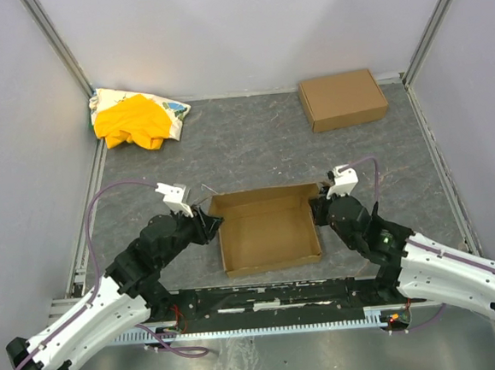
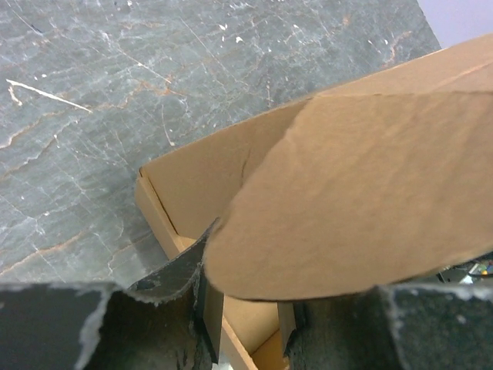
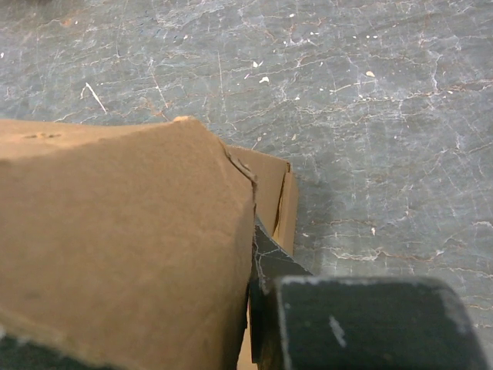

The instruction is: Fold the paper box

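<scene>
The paper box (image 1: 269, 235) is a brown cardboard tray in the middle of the table, open on top, its far panel standing up. My left gripper (image 1: 209, 219) is at its far left corner. In the left wrist view the fingers (image 2: 173, 297) stand apart astride the box's side wall (image 2: 158, 220), and a rounded flap (image 2: 347, 200) hangs over them. My right gripper (image 1: 319, 207) is at the far right corner. In the right wrist view one finger (image 3: 281, 270) presses a cardboard flap (image 3: 123, 239); the flap hides the other finger.
A ready-made brown cardboard box (image 1: 344, 98) lies at the back right. A yellow-and-white cloth heap (image 1: 137, 118) lies at the back left. Grey walls stand on three sides. A metal rail (image 1: 266, 308) with the arm bases runs along the near edge.
</scene>
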Controlling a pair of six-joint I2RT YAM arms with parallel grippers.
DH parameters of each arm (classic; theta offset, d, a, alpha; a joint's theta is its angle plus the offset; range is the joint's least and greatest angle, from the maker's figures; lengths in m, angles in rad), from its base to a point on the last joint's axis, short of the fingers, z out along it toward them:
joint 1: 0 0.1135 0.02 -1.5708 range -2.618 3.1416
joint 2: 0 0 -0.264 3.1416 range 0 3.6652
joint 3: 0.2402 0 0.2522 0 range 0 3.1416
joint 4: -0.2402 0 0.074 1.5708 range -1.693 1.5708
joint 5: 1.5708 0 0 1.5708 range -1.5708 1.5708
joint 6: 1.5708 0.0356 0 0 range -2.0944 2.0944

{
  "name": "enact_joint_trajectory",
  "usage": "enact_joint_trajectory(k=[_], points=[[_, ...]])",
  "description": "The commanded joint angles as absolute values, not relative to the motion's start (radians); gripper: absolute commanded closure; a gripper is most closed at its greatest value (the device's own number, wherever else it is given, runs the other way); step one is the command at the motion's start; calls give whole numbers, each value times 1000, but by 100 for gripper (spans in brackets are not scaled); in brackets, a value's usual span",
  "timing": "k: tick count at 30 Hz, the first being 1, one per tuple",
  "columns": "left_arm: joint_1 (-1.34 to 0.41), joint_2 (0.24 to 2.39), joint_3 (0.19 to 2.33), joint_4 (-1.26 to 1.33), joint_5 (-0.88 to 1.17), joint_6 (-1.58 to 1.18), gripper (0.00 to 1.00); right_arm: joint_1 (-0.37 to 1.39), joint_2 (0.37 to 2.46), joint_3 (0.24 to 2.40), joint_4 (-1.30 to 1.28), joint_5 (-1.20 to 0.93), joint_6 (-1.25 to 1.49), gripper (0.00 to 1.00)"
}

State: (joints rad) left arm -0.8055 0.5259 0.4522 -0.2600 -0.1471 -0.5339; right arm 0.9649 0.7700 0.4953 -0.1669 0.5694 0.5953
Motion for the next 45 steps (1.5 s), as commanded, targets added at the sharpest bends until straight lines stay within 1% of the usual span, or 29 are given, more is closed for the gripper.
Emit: enact_joint_trajectory(k=[1, 12, 15, 19, 26, 32, 33, 34, 35, 38, 39, 42, 45], points=[[-819, 465, 447, -329, -94, -602, 63, 1003, 744, 433, -248, 530, 669, 90], [-821, 524, 454, -298, -62, -572, 59, 1044, 713, 406, -216, 751, 675, 93], [-821, 521, 443, -294, -69, -569, 59, 1070, 705, 373, -174, 837, 675, 94], [-821, 524, 435, -268, -104, -554, 60, 1126, 685, 324, -57, 960, 620, 94], [-821, 603, 494, -211, -93, -490, 59, 1145, 776, 401, 49, 1047, 475, 92], [-821, 556, 496, -241, -115, -455, 57, 1154, 787, 413, 121, 1136, 434, 91], [-820, 541, 497, -251, -121, -454, 57, 1155, 787, 412, 120, 1142, 438, 89], [-821, 528, 496, -262, -128, -455, 57, 1157, 787, 410, 119, 1142, 438, 83], [-820, 511, 494, -274, -135, -459, 57, 1158, 784, 410, 111, 1131, 442, 74], [-821, 479, 488, -308, -158, -471, 57, 1162, 763, 411, 62, 1064, 449, 58], [-820, 469, 483, -314, -164, -475, 57, 1164, 753, 413, 39, 1039, 454, 52], [-821, 444, 477, -331, -182, -485, 57, 1171, 706, 423, -55, 964, 475, 24], [-821, 436, 489, -351, -213, -488, 57, 1181, 631, 431, -200, 900, 507, 1]])
